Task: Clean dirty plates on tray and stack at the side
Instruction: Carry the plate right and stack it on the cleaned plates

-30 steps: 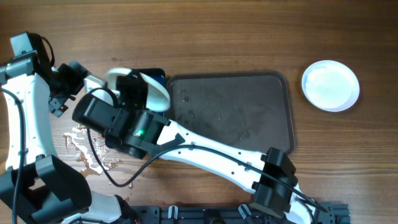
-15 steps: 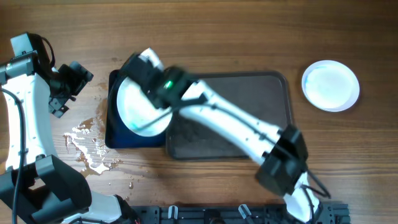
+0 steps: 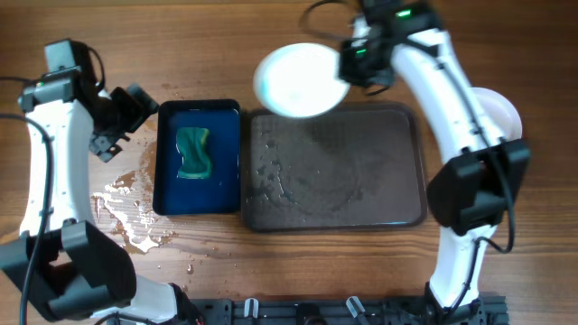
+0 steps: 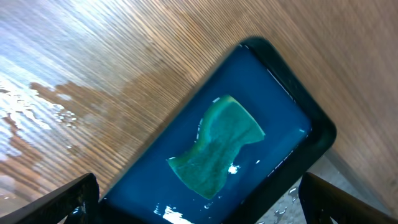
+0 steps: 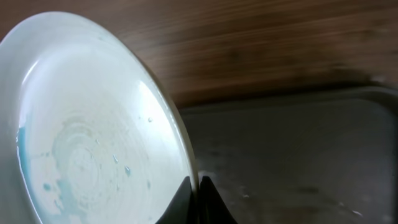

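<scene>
Held plate [image 3: 298, 81] hangs over the tray's [image 3: 361, 181] far edge
The right gripper [image 5: 194, 196] pinches its rim; the stack [image 3: 511, 110] sits past the tray's right edge, nearest this arm. Left of the tray, the left gripper [image 3: 135, 108] gapes empty.

A white plate [image 3: 300, 79], wet and faintly smeared with blue, hangs over the upper-left edge of the dark grey tray [image 3: 361, 171], pinched at its rim by the right gripper [image 5: 194, 198]. The tray lies centre frame, speckled with droplets. A second white plate [image 3: 508, 113] rests at upper right, partly hidden.
</scene>
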`<state>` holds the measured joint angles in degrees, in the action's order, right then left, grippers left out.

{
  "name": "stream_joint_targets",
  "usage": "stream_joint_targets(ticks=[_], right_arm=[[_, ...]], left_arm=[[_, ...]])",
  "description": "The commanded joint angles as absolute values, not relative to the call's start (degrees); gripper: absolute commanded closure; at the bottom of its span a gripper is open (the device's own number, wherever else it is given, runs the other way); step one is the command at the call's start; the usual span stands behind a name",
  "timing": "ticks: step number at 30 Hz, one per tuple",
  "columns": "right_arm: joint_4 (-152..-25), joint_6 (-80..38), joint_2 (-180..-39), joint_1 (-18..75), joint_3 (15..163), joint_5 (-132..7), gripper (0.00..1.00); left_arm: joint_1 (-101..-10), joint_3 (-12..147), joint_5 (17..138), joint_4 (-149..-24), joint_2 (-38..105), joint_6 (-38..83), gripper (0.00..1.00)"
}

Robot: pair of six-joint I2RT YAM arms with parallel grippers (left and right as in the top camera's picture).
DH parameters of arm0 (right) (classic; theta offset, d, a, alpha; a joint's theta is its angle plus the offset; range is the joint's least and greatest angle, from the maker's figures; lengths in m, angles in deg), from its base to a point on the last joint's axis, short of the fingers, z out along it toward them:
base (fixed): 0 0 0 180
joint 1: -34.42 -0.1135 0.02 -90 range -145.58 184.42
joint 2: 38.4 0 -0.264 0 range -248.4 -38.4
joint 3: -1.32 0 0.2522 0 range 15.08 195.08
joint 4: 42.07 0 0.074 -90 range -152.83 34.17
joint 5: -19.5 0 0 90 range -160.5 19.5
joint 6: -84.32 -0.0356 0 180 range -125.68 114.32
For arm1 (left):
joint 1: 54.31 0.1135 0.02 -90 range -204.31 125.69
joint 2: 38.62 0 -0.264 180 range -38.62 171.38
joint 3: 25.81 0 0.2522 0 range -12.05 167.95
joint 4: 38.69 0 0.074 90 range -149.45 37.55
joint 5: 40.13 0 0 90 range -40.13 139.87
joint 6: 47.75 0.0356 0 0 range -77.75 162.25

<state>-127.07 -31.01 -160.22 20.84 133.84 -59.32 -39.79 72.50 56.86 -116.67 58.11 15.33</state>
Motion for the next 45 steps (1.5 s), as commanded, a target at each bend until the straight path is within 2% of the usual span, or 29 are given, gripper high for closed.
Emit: stream_joint_targets(ticks=[1,5,10,12,18,25,28,29,30,32,34,39,45], right_arm=[[-130.59,-29.82,-159.25,30.19,134.6,-61.04,0.96],[-134.94,-28.29,-159.25,43.61,134.58,-66.25,0.96],[-137.52,-27.55,-159.28,56.07,134.58,-67.1,0.95],[-139.13,-28.29,-159.41,60.18,134.58,-71.65,0.96],[-139.7,-28.4,-161.18,65.43,130.32,-76.1,0.96],[-128.49,-28.19,-161.57,65.47,115.08,-73.28,0.96],[-124.27,-25.72,-161.59,65.45,111.76,-70.36,0.36],[-123.51,-24.71,-161.57,65.45,111.76,-69.26,0.27],[-123.0,-23.71,-161.53,65.45,111.76,-68.45,0.21],[-122.61,-23.22,-161.53,65.4,111.83,-67.82,0.19],[-122.52,-21.52,-161.5,65.08,112.22,-66.81,0.12],[-122.61,-18.22,-158.23,61.64,116.44,-66.53,0.12],[-120.34,-13.3,-147.49,53.05,118.27,-66.53,0.12]], left_arm=[[-42.32,73.09,57.34,-116.5,61.38,14.98,0.0],[-44.94,73.09,57.36,-116.13,63.64,14.96,0.0],[-47.59,73.09,57.36,-114.92,65.08,14.94,0.0],[-48.51,73.09,57.36,-114.31,65.49,14.78,0.0],[-50.12,73.09,57.36,-113.46,65.54,14.76,0.0],[-50.74,73.09,57.36,-113.48,65.54,14.78,0.0],[-50.74,73.09,57.36,-113.53,65.54,14.78,0.0],[-50.74,73.09,57.36,-113.53,65.54,14.78,0.0],[-50.74,73.09,57.36,-113.5,65.54,14.78,0.0],[-50.74,73.09,57.36,-113.5,65.54,14.78,0.0],[-50.74,73.09,57.36,-113.48,65.54,14.78,0.0],[-50.71,73.09,57.32,-111.54,65.52,20.51,0.0],[-51.85,73.09,57.32,-109.44,64.79,25.23,0.0]])
